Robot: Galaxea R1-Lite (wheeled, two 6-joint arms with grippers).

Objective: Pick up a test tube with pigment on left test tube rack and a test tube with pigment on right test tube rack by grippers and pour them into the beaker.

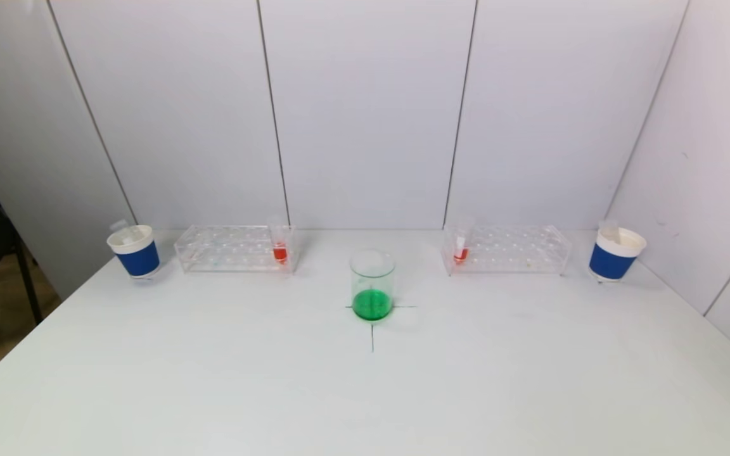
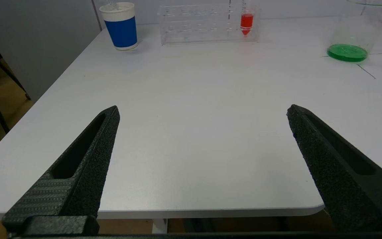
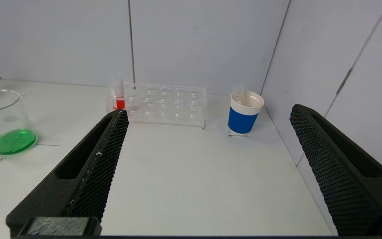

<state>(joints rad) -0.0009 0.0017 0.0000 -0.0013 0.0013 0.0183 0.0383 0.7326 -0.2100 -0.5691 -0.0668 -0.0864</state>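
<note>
Two clear plastic racks stood at the back of a white table (image 1: 213, 380), each holding one test tube of red pigment. The left rack (image 1: 232, 248) kept its tube (image 1: 280, 247) at the end nearest the middle; the right rack (image 1: 507, 249) held its tube (image 1: 461, 248) likewise. Between them, nearer the robot, a glass beaker (image 1: 372, 285) on a marked cross held a shallow layer of green liquid. A blue-and-white paper cup (image 1: 134, 251) stood beyond the left rack, with another cup (image 1: 615, 254) beyond the right rack; each held what looked like an empty clear tube. The left gripper (image 2: 202, 111) and right gripper (image 3: 209, 111) hung over the table's near edge, fingers spread wide, grasping nothing.
</note>
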